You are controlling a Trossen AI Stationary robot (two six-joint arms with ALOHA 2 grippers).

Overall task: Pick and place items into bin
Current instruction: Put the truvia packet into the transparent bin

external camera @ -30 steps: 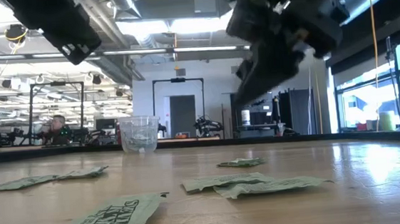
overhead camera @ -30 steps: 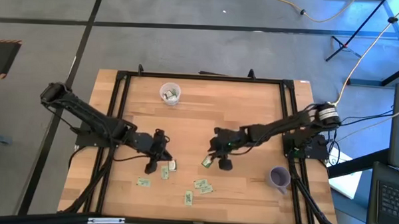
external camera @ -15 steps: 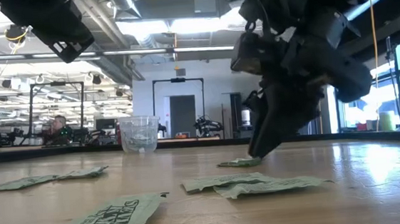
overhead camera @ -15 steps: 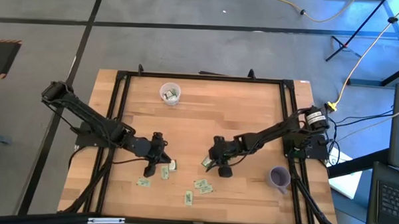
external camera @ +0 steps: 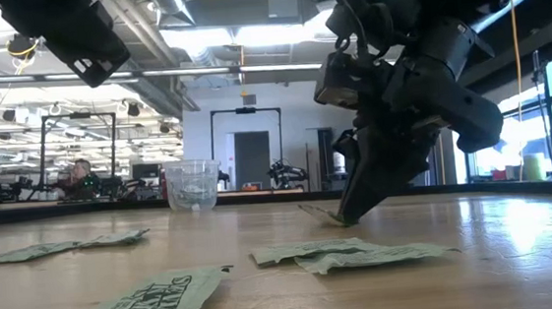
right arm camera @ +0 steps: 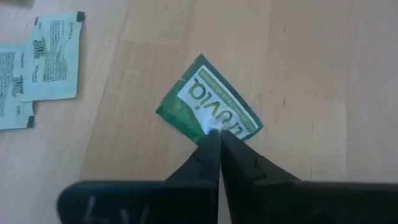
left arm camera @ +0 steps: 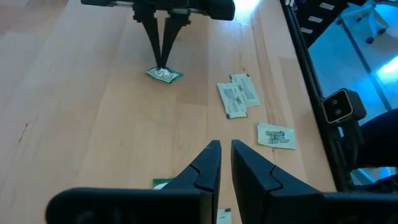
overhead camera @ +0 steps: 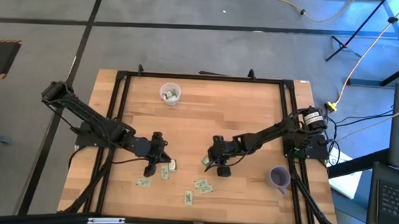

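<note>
The right gripper (right arm camera: 216, 135) is down at the table's middle (overhead camera: 209, 164), shut on a green and white packet (right arm camera: 208, 106). The left wrist view shows this gripper (left arm camera: 163, 62) standing over that packet (left arm camera: 165, 75). The left gripper (left arm camera: 224, 152) hovers above the table's near left part (overhead camera: 155, 165), its fingers a narrow gap apart and holding nothing. Other pale green packets (overhead camera: 202, 186) lie flat near the near edge. The clear cup (overhead camera: 170, 93) stands near the far edge with packets inside. My right gripper pinches the green and white packet between its two fingertips at one corner, coming from above and pointing steeply down. In the low view the packet (external camera: 320, 214) is tilted, its held side at the table and its free side raised.
A purple cup (overhead camera: 278, 176) stands at the table's near right. Loose packets lie by the left gripper (overhead camera: 164, 172) and at the near edge (overhead camera: 142, 182), (overhead camera: 188, 198). A black frame (overhead camera: 201, 77) borders the table. Bare wood lies between the grippers and the clear cup.
The right gripper has come down from above the table onto the green and white packet and shifted slightly toward the left. In the last half second the packet, which lay flat, has tipped up on one side. The left arm has kept almost still.
</note>
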